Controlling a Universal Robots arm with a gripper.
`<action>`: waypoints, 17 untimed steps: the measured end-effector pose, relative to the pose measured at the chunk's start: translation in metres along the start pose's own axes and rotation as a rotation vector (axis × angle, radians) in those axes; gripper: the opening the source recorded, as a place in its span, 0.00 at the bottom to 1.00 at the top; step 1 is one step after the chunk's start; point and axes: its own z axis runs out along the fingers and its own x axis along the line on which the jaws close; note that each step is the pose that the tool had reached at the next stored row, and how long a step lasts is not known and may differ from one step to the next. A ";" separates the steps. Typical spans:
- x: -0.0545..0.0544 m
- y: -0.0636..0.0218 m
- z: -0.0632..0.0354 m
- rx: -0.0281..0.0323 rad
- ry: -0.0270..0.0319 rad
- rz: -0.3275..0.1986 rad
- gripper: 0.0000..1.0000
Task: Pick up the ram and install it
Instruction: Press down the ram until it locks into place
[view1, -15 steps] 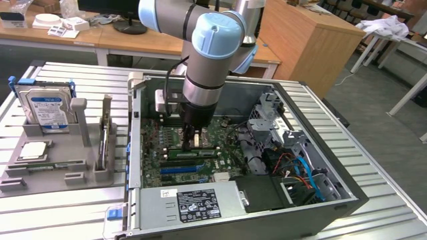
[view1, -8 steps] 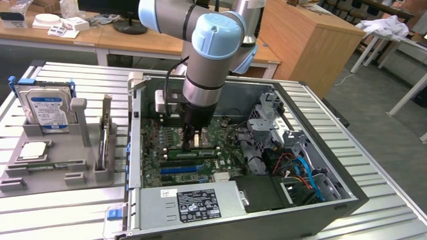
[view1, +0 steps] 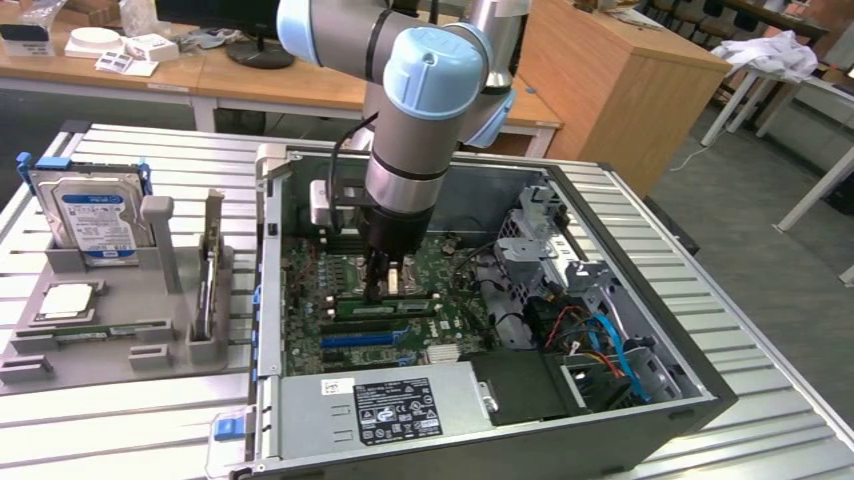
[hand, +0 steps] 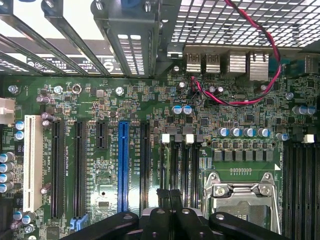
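The ram (view1: 384, 308) is a long green stick lying along a memory slot on the motherboard (view1: 350, 345) inside the open computer case. My gripper (view1: 379, 290) points straight down at its middle, fingers shut together with nothing visibly between them. The tips are on or just above the stick's top edge; I cannot tell if they touch. In the wrist view the black fingers (hand: 161, 200) are pressed together over the memory slots (hand: 182, 165), beside the empty processor socket (hand: 242, 192).
At the exterior view's left, a grey holder (view1: 160, 345) carries a hard drive (view1: 91, 215), a silver processor chip (view1: 67, 300) and a second green stick (view1: 94, 329). The power supply (view1: 380, 408), drive cage (view1: 541, 235) and cables (view1: 601, 340) crowd the case.
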 end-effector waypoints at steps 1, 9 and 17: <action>0.000 0.0000 0.0000 0.0000 0.0000 0.000 0.11; 0.000 0.0000 0.0009 0.0000 0.0000 0.000 0.11; 0.000 0.0000 0.0017 0.0000 0.0000 0.000 0.11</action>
